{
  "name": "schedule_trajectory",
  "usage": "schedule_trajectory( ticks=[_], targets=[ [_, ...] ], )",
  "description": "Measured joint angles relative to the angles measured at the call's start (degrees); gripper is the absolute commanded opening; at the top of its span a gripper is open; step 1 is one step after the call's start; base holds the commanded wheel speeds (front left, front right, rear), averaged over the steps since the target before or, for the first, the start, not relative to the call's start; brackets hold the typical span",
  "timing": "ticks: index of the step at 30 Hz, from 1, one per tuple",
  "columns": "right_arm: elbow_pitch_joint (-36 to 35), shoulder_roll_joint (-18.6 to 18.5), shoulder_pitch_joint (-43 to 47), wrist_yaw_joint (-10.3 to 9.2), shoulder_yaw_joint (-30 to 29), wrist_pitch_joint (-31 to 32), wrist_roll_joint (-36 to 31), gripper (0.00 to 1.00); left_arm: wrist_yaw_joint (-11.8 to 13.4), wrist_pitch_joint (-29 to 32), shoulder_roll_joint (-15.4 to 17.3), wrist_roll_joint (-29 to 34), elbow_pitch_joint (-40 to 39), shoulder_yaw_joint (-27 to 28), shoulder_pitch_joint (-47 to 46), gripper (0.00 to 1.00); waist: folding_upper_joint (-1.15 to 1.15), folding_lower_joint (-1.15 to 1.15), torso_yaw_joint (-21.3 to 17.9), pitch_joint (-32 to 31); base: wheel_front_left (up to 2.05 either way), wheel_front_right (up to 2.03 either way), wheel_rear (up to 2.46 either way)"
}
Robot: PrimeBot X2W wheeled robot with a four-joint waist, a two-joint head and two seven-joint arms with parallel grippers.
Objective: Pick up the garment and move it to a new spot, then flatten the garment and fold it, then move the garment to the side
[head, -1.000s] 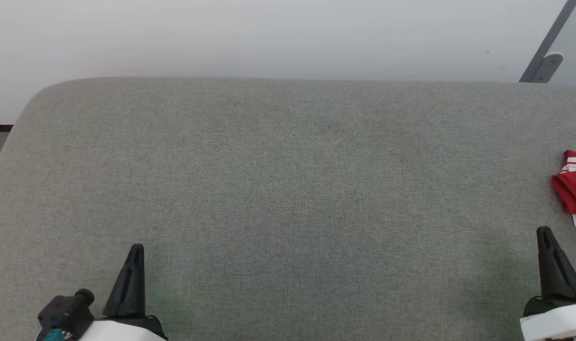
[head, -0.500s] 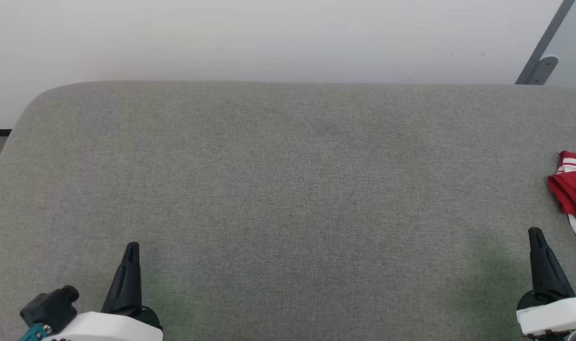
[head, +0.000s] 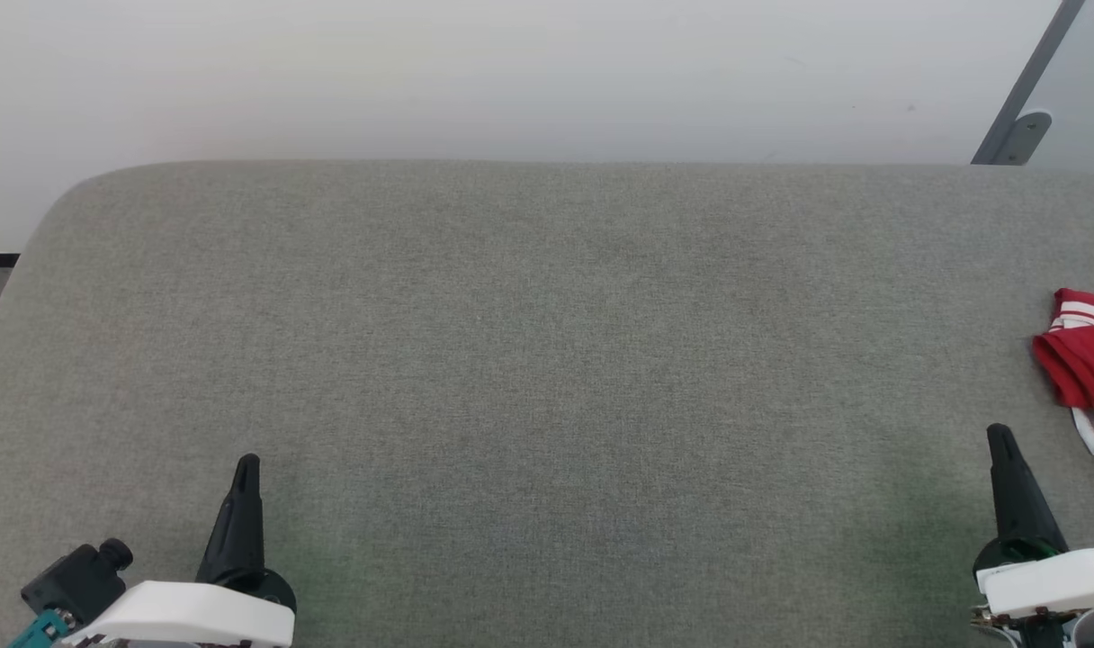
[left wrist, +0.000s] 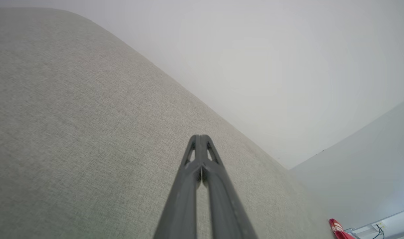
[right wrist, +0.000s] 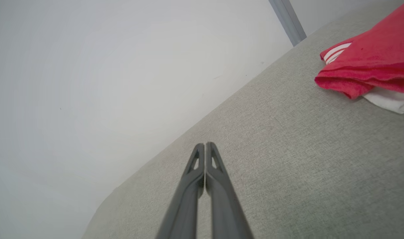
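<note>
Near left: left gripper [head: 246, 463], fingers pressed together, empty, pointing far. Centre: grey woven fabric surface [head: 547, 360] with rounded far-left corner; pale plain wall [head: 511, 72] beyond. Near right: right gripper [head: 998, 434], likewise pressed together, empty. Far right: slanted grey post [head: 1024, 90]. Right edge: garment [head: 1087, 360], folded in layers on the surface, elongated near-to-far, striped trim at far end, white cloth at near end, near the right gripper but apart.

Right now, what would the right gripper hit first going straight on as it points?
Probably only the wall: the right gripper points across the grey padding; the shirt lies off to its right.
</note>
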Motion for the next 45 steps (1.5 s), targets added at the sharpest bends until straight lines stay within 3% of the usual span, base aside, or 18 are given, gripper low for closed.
schedule_trajectory(
  ticks=[45],
  targets=[
    [4.53, 3.63, -4.54, 0.00, 0.26, 5.72, 23.17, 0.00, 0.00, 7.27, -1.71, -27.44, 2.85, 2.21, -4.14, 0.00, 0.00, 0.00, -1.08, -1.69, 0.00, 0.00, 0.00]
  ],
)
